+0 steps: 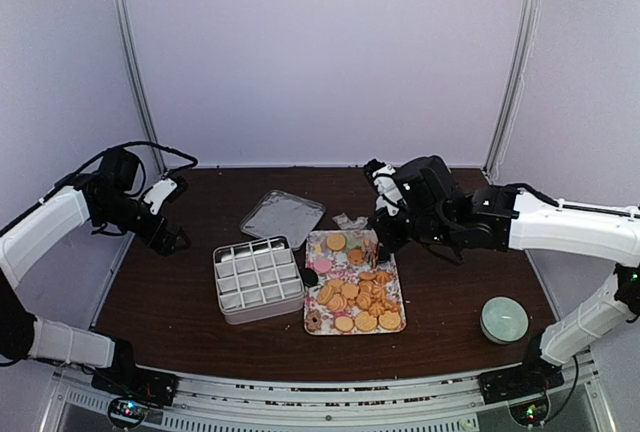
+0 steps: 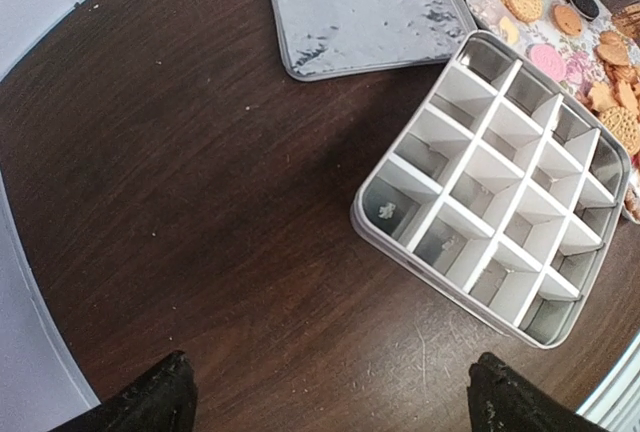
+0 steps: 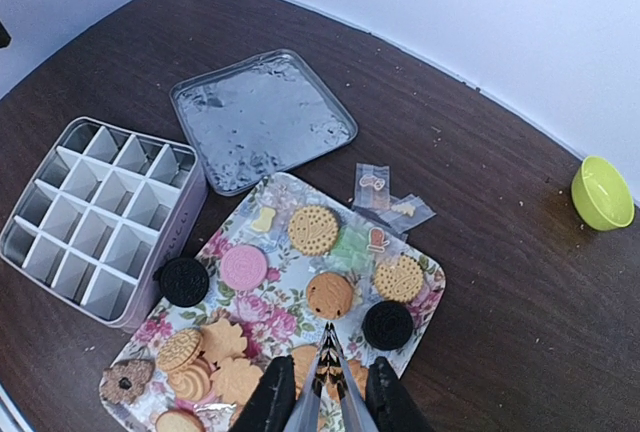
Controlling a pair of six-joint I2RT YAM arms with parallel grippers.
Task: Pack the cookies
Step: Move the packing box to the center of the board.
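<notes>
**Sixteen cells open, no cookie packed yet**

All the cookies (image 3: 232, 377) lie on the floral tray (image 3: 272, 304). None is in the divided tin (image 3: 150, 297), which sits touching the tray's left edge, so packing looks not yet begun.

Your right gripper (image 3: 328, 392) is clamped on the metal tongs (image 3: 328, 357) and holds them point-down over the tray. This is likely so the slim tips can lift one biscuit without disturbing its neighbours. The tong tips are pressed together with nothing between them. In the wrist view they end just short of a golden cookie (image 3: 330, 295) near the tray's middle.

Your left gripper (image 2: 335, 397), fingers spread wide and holding nothing, hovers well off the tray's left side beyond the tin, probably to keep clear. The lid (image 3: 262, 117) lies off the tray's far left corner, leaving the cells open.
</notes>
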